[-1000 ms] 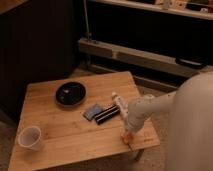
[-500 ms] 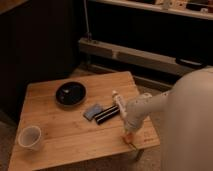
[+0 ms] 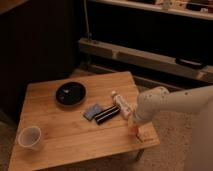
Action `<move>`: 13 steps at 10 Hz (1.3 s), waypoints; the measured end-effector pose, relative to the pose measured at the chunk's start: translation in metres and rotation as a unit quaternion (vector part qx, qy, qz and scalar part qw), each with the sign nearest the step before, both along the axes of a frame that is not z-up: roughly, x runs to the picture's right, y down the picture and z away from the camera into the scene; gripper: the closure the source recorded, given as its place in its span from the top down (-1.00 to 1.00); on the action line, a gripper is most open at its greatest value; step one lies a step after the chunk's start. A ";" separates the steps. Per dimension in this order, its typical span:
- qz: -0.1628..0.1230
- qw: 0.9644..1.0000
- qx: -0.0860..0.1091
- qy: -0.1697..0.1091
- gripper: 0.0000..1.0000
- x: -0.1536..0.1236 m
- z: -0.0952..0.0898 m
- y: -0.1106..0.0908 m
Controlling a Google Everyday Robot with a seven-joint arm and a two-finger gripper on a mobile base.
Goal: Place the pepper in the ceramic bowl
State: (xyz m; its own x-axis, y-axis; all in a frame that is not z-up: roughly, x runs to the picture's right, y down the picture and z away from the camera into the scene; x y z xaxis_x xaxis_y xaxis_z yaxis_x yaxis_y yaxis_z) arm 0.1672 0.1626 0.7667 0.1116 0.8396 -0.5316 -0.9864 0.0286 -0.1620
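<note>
Wooden counter [image 3: 60,150] seen from above at an angle, with the robot's white arm [image 3: 165,102] reaching in from the right. The gripper [image 3: 133,125] is raised above the counter's right front part, close to the edge, and is directly over the pepper [image 3: 136,134]. The pepper shows as a small orange-red streak at the gripper's tip, near the right front corner. Its long axis appears to run diagonally, from the gripper down toward that corner; which end carries the stem cannot be told. Whether the jaws are open or closed, and whether they grip the pepper, cannot be told. The black bowl [image 3: 70,94] sits at the left rear of the counter, well apart from the pepper. Between bowl and gripper lie a blue packet [image 3: 91,111], a black bar [image 3: 107,114] and a white bottle [image 3: 120,102], close together. A translucent cup [image 3: 29,137] stands upright near the left front corner.
</note>
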 end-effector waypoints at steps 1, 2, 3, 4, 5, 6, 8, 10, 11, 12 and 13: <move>-0.006 1.000 0.009 -0.009 -1.00 -0.006 0.005 -0.016; -0.011 1.000 0.012 -0.016 -1.00 -0.012 0.008 -0.025; -0.019 0.999 0.016 -0.026 -1.00 -0.027 0.015 -0.036; -0.027 0.999 0.021 -0.036 -1.00 -0.042 0.021 -0.047; -0.041 0.998 0.024 -0.051 -1.00 -0.066 0.030 -0.060; -0.053 0.996 0.028 -0.067 -1.00 -0.089 0.037 -0.072; -0.075 0.991 0.037 -0.105 -1.00 -0.137 0.051 -0.096; -0.088 0.986 0.041 -0.137 -1.00 -0.173 0.060 -0.112; -0.097 0.981 0.043 -0.164 -1.00 -0.201 0.069 -0.123; -0.103 0.977 0.045 -0.181 -1.00 -0.218 0.075 -0.131; -0.110 0.973 0.045 -0.199 -1.00 -0.235 0.081 -0.137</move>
State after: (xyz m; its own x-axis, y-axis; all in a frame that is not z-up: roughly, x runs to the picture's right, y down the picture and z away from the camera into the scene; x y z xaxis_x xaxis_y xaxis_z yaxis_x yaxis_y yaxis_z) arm -0.0676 0.0255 0.8480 0.4752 0.8132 -0.3361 -0.8150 0.2628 -0.5165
